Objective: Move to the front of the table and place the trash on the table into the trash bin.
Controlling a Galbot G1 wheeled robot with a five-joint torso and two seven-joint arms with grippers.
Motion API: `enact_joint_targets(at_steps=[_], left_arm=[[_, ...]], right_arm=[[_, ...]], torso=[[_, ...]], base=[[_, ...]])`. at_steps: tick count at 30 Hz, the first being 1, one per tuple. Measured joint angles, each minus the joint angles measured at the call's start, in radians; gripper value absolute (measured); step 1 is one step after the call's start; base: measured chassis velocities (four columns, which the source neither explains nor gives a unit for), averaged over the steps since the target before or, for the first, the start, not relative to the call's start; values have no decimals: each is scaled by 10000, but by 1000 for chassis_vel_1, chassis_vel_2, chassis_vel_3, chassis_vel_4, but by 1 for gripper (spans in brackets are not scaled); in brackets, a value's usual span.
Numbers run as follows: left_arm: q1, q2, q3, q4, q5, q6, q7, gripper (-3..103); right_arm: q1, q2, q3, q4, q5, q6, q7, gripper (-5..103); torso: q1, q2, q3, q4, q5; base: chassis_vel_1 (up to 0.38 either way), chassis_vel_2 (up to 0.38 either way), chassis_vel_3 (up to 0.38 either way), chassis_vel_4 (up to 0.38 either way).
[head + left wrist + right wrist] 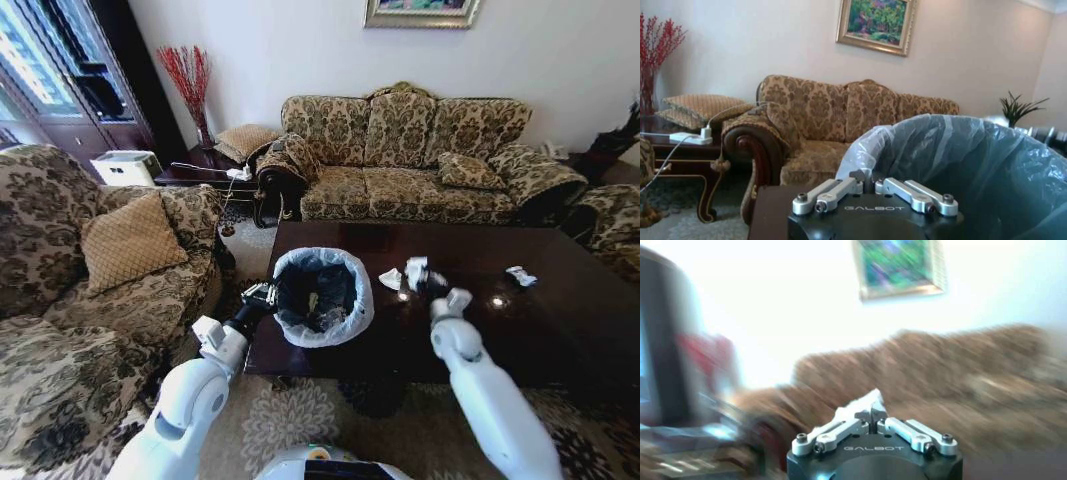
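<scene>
The trash bin (318,296), black with a pale bag over its rim, stands on the front left part of the dark table (560,330). My left gripper (262,295) is shut on its rim, and the bag (953,165) rises right behind that gripper (867,181). Above the table's middle, my right gripper (430,284) is shut on a white piece of trash (415,269). That scrap (865,402) pokes out between the closed fingers of the right gripper (871,415). More white trash lies on the table: one scrap (390,279) beside the bin and another (520,275) farther right.
A patterned sofa (420,160) stands behind the table, and an armchair with a tan cushion (128,240) is to the left. A side table (205,168) with a red-twig vase sits in the far corner. A patterned rug (300,420) lies under the table's front edge.
</scene>
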Motion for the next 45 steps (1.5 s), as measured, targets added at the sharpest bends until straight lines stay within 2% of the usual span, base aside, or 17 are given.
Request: enact_joint_targets(at_steps=[3, 5, 6, 8, 9, 12, 16, 23, 26, 28, 34, 35, 38, 40, 43, 44, 45], left_arm=[[-66, 68, 35, 150, -74, 86, -6, 3], [-73, 91, 36, 167, -84, 106, -7, 3], [-130, 157, 39, 194, -125, 214, -14, 3], [-242, 228, 60, 199, -206, 392, -28, 3], [-242, 228, 60, 199, -206, 392, -28, 3], [-453, 310, 151, 261, -312, 739, -88, 3], [-541, 368, 192, 353, -341, 805, -123, 3], [-644, 397, 197, 418, -416, 821, -122, 3], [-756, 399, 191, 473, -521, 862, -122, 3], [-783, 405, 189, 497, -541, 867, -122, 3], [-911, 376, 188, 650, -593, 872, -119, 3], [-911, 376, 188, 650, -593, 872, -119, 3], [-1013, 343, 243, 754, -597, 872, -105, 3], [-1065, 347, 274, 805, -605, 872, -96, 3], [-1094, 353, 287, 841, -624, 872, -86, 3], [-1125, 359, 292, 893, -638, 872, -84, 3], [-1125, 359, 292, 893, -638, 872, -84, 3]], right_arm=[[327, -1185, 205, 1856, 1383, -482, -351, 0], [379, -1496, 276, 2233, 1710, -530, -426, 0], [444, -2185, 409, 3083, 2512, -573, -587, 0], [463, -2796, 520, 3949, 3553, -586, -778, 0], [463, -2796, 520, 3949, 3553, -586, -778, 0], [407, -3280, 479, 4874, 4967, -662, -1073, 0], [134, -3401, 297, 4996, 5839, -897, -1208, 0], [-294, -3308, -69, 4937, 6082, -1519, -1310, 0], [-436, -3279, -263, 4899, 6061, -2108, -1894, -3], [-437, -3282, -299, 4890, 5988, -2292, -2097, 1], [-335, -3291, -805, 4840, 5048, -2426, -2323, 28], [-335, -3291, -805, 4840, 5048, -2426, -2323, 28], [-337, -3218, -1111, 4807, 4548, -2325, -2449, 39], [-282, -3140, -1311, 4656, 4296, -2246, -2474, 51], [-262, -3078, -1411, 4519, 4079, -2133, -2487, 56], [-255, -2992, -1460, 4374, 3909, -2013, -2486, 66], [-255, -2992, -1460, 4374, 3909, -2013, -2486, 66]], torso=[[0, 0, 0, -2, 0], [0, 0, 0, -2, 1], [0, 0, 0, -3, 0], [0, 1, -1, -3, 1], [0, 1, -1, -3, 1], [-1, 1, -1, -4, -2], [-1, 0, -1, -3, 3], [0, 0, 0, -3, 3], [-1, 0, 0, -3, 1], [-1, 1, 0, -3, 0], [0, 0, 0, -2, 1], [0, 0, 0, -2, 1], [-1, 0, 0, -3, 0], [0, 0, 0, -3, 1], [0, 0, 0, -3, 1], [0, 0, 0, -3, 2], [0, 0, 0, -3, 2]], base=[[0, 0, 0, 0], [0, 0, 0, 0], [0, 0, 0, 0], [0, 0, 0, 0], [0, 0, 0, 0], [0, 0, 0, 0], [0, 0, 0, 0], [0, 0, 0, 0], [0, 0, 0, 0], [0, 0, 0, 0], [0, 0, 0, 0], [0, 0, 0, 0], [0, 0, 0, 0], [0, 0, 0, 0], [0, 0, 0, 0], [0, 0, 0, 0], [0, 0, 0, 0]])
